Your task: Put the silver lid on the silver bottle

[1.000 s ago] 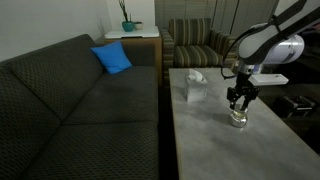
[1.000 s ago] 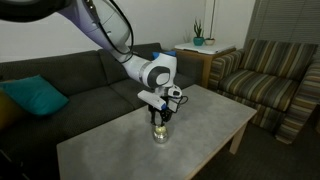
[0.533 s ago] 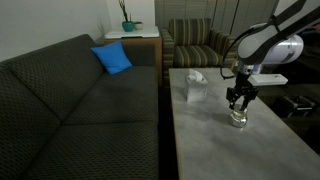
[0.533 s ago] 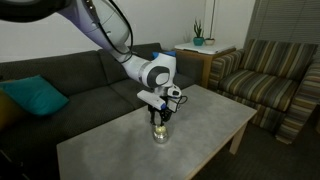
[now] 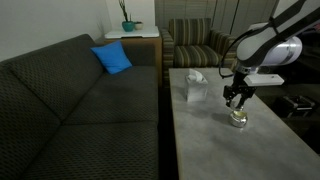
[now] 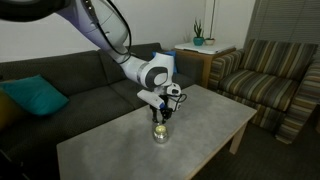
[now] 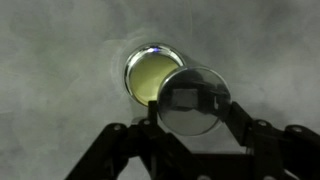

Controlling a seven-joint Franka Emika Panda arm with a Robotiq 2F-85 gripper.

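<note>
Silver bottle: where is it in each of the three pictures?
In an exterior view: silver bottle right of centre, on the table.
In an exterior view: silver bottle at centre.
Wrist view: silver bottle's open mouth, upper centre.
Shared landmark: the gripper above it, holding the lid.

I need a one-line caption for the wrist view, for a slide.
The gripper holds the silver lid off-centre over the open silver bottle.

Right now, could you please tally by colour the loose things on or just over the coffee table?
Silver: 2 (silver bottle, silver lid)
White: 1 (tissue box)
Total: 3
</note>
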